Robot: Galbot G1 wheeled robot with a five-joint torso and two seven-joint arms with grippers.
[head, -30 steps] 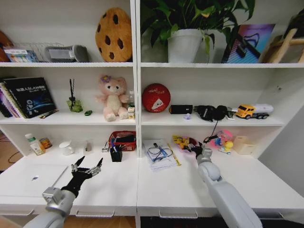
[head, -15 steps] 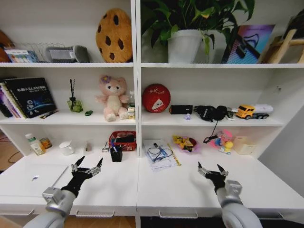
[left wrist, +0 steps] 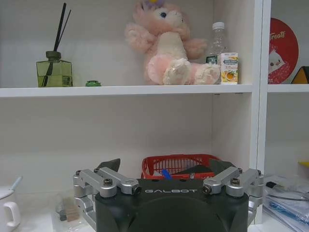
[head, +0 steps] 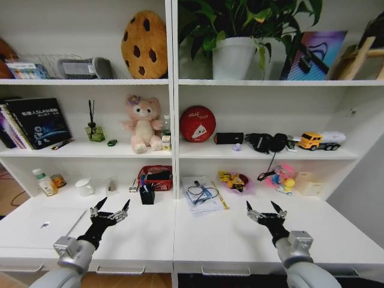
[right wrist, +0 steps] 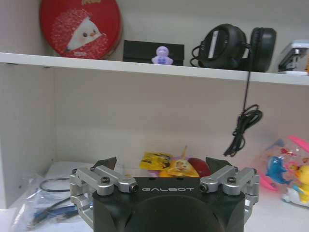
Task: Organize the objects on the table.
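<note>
The long white table (head: 228,240) runs below the shelves. A silver laptop (head: 36,223) lies shut and flat at its left end, with a tiny dark spot (head: 44,225) on the lid. My left gripper (head: 115,203) hovers open just right of the laptop, holding nothing; in the left wrist view this left gripper (left wrist: 166,166) faces the red basket (left wrist: 178,165). My right gripper (head: 265,206) hovers open over the table's right half, also holding nothing. A small green item (head: 111,142) sits on the middle shelf. Pens stand in a black holder (head: 147,194).
At the back of the table are a red basket (head: 156,177), papers with a cable (head: 201,195), a snack bowl (head: 234,180), a pink toy (head: 282,179), a mug (head: 84,187) and a bottle (head: 43,182). A vertical shelf divider (head: 174,150) splits the back.
My right arm has drawn back from the snack bowl at the back to the front of the table, fingers spread open. The left arm has stayed where it was.
</note>
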